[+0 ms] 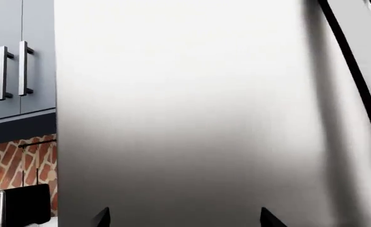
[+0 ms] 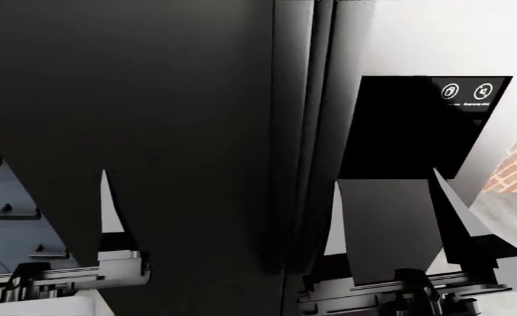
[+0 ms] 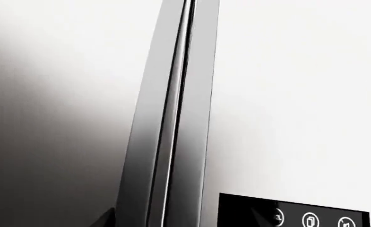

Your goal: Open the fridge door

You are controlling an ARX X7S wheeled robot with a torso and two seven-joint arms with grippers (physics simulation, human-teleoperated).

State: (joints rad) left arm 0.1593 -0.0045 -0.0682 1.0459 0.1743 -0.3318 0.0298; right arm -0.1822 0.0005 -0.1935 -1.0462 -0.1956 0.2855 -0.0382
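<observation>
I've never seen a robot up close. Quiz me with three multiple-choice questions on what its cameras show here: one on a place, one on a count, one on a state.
1. Where is the dark rectangular display panel with white icons?
A. On the glossy fridge door at the head view's right
B. On a cupboard
C. On a brick wall

2. How many vertical bar handles show on the blue-grey cupboard in the left wrist view?
A. One
B. Two
C. Four

3. How do the left end effector and the right end effector stand?
A. Both open, holding nothing
B. Both shut
C. Right one shut on a handle

Answers:
1 A: the panel sits on that door, just beyond the right end effector.
2 B: two bars stand side by side.
3 A: each pair of fingers is spread wide, with nothing between them.
</observation>
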